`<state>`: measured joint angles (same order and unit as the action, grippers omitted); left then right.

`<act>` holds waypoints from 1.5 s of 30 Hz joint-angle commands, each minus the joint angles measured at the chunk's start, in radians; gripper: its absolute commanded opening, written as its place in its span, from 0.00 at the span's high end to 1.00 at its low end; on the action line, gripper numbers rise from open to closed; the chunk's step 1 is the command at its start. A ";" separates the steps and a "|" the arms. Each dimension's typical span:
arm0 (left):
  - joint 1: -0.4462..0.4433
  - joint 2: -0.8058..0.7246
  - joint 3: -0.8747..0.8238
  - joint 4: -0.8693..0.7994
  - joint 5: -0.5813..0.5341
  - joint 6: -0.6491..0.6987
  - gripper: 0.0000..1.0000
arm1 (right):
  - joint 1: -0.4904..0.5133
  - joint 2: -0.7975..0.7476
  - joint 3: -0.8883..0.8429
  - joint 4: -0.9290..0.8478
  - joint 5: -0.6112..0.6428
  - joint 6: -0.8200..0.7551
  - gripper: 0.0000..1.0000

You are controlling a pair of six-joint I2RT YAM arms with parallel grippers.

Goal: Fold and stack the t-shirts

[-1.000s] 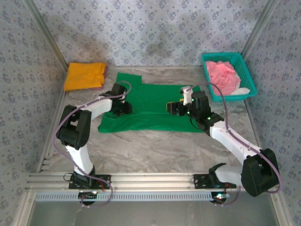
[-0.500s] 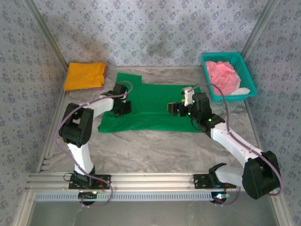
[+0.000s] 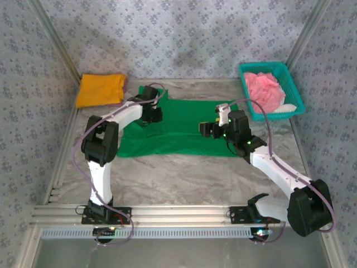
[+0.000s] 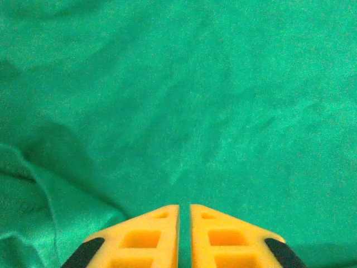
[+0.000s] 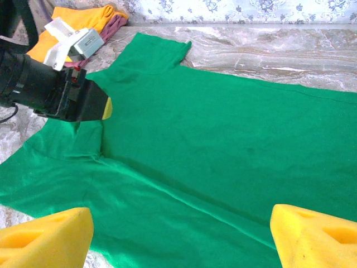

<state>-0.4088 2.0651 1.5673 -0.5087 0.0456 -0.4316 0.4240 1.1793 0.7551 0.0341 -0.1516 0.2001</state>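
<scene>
We saw the left gripper (image 4: 184,207) nearly closed over the bright green cloth t-shirt (image 4: 195,100). The right gripper (image 5: 179,216) stood wide, holding nothing.

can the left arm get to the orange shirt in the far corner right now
Probably yes. The left gripper sits over the green t-shirt near its far left end, and the orange-yellow t-shirt lies just beyond with nothing standing between. The jaws look nearly shut, so they would need opening first.
</scene>
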 commanded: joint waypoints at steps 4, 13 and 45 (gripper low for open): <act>-0.013 -0.104 0.004 -0.044 -0.057 0.005 0.63 | -0.001 -0.041 0.001 -0.015 0.030 -0.011 0.15; 0.001 -0.351 -0.402 0.088 -0.049 -0.103 0.56 | 0.002 -0.054 -0.044 0.044 0.005 -0.045 0.13; -0.001 -0.135 -0.184 0.033 -0.022 -0.065 1.00 | 0.131 -0.047 -0.053 0.072 0.002 -0.183 0.09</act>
<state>-0.4023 1.9129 1.3392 -0.4240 0.0376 -0.5137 0.5461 1.1397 0.6979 0.1085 -0.1673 0.0322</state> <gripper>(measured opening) 0.050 0.912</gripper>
